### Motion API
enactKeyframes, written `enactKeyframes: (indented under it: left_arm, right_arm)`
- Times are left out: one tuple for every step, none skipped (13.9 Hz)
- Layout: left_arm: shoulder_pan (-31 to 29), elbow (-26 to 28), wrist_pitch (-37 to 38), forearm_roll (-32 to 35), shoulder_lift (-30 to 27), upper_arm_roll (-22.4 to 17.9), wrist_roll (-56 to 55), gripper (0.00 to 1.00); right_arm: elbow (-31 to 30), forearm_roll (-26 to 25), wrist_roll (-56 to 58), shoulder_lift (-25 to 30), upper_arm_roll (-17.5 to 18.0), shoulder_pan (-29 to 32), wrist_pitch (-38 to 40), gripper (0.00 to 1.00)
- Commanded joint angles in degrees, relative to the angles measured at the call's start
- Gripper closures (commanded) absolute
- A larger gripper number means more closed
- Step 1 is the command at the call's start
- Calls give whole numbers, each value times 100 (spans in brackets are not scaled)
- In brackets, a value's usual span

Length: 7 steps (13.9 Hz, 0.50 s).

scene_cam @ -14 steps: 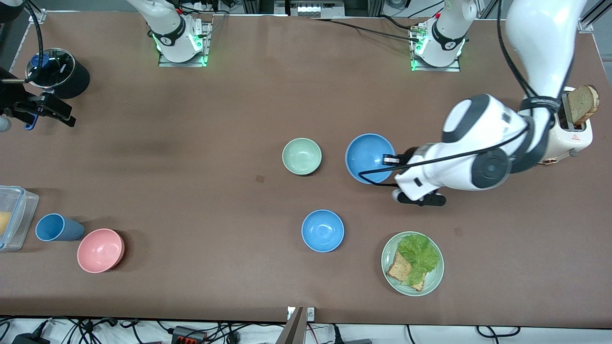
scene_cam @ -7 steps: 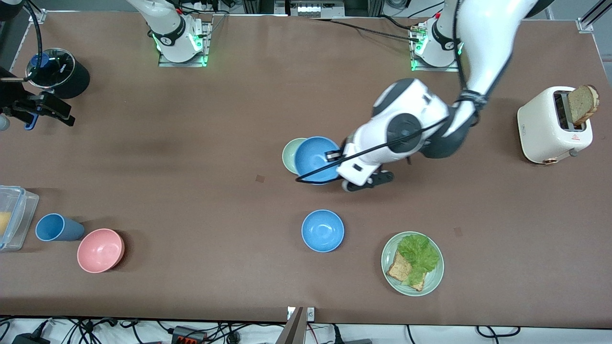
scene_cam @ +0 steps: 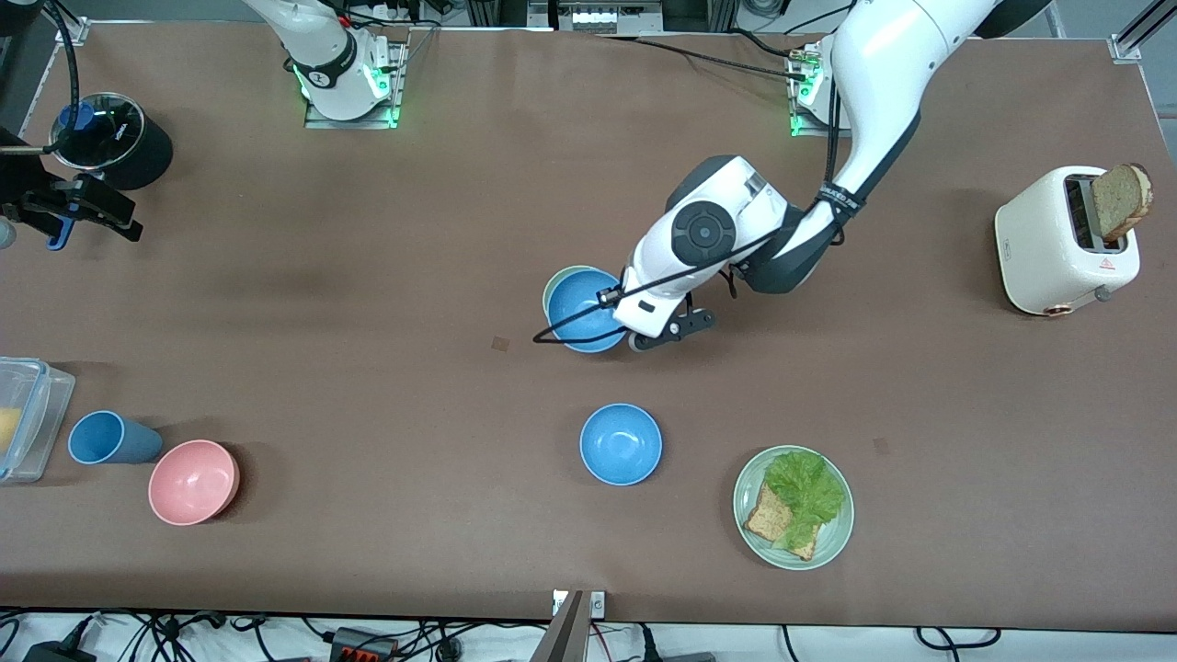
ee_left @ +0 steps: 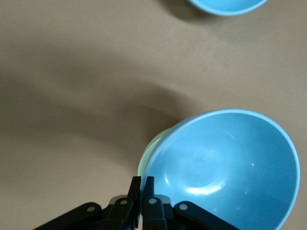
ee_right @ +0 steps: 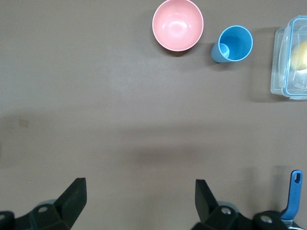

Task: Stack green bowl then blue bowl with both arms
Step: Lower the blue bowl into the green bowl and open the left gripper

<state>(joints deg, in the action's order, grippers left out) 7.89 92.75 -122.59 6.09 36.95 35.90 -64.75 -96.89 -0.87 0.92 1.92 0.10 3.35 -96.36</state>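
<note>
you had the brown table under both arms, with the left arm reaching in from its base toward the middle. the right arm waited at its own end of the table, its gripper up near the black pot — in the right wrist view its fingers stood spread wide apart over bare table, holding nothing.

the left gripper was pinched tight on the rim of the blue bowl, which it held tilted over the green bowl. of that green bowl you could see only a pale sliver peeking out from under the blue one; whether the two touched could not be told.

the second blue bowl sat on the table nearer the front camera than the left gripper, well apart from it. the green plate with lettuce and bread lay nearer the camera too — toward the left arm's end.
</note>
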Motion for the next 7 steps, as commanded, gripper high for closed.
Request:
enactKeyframes:
  left_arm:
    - [37,559,-299,94,-479,-39,-406,100]
    - [81,586,-431,94,-435,-39,-425,100]
    - [133,586,-476,94,-383,-48,-434,100]
    - [186,586,-485,103,-347,-48,-442,100]
    - [239,586,-485,129,-338,-48,-442,100]
    - [257,577,-503,199,-295,-48,-469,100]
    - [309,577,-547,287,-268,-48,-538,100]
  right_arm:
    - [-163,-71,92,160,-18,-27,-50,0]
    - [-163,-71,92,160,-18,-27,-50,0]
    - [-163,-71,92,160,-18,-27,-50,0]
    - [-163,-71,92,160,-18,-27,-50,0]
    - [-163,-71,92,160,-18,-18,-41,0]
    - [-163,-71,101,160,-18,-18,-41,0]
    - [-163,-80,101,160,-18,-18,-41,0]
